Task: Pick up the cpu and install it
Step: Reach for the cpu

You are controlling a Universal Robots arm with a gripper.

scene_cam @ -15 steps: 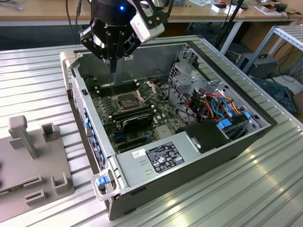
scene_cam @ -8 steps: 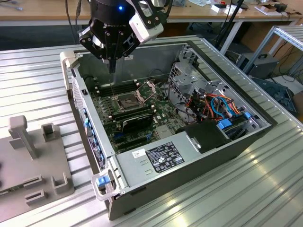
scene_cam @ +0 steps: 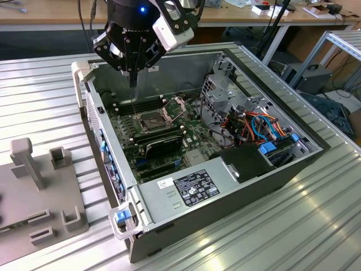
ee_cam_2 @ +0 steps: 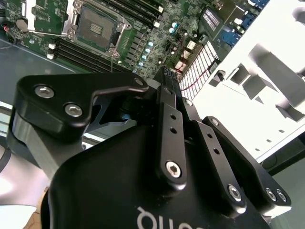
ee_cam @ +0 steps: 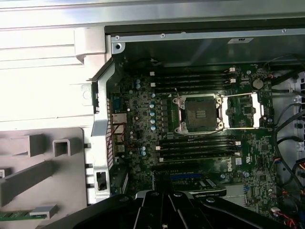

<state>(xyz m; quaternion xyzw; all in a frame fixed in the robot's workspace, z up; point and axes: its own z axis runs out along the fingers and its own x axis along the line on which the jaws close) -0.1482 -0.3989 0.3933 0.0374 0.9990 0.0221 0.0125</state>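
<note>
cpu (ee_cam: 161, 180) | seemingly a thin dark slab nipped in pincer (scene_cam: 132, 80) tips | aloft above motherboard (ee_cam: 143, 125)

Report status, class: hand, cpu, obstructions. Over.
Hand shut, above open case. Cpu not yet in socket; bracket raised. Nothing on socket.

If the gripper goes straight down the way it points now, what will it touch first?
The gripper would probably meet the motherboard inside the open case, among the memory slots beside the socket, not the socket itself. Depth is unclear, so this is a guess.
</note>
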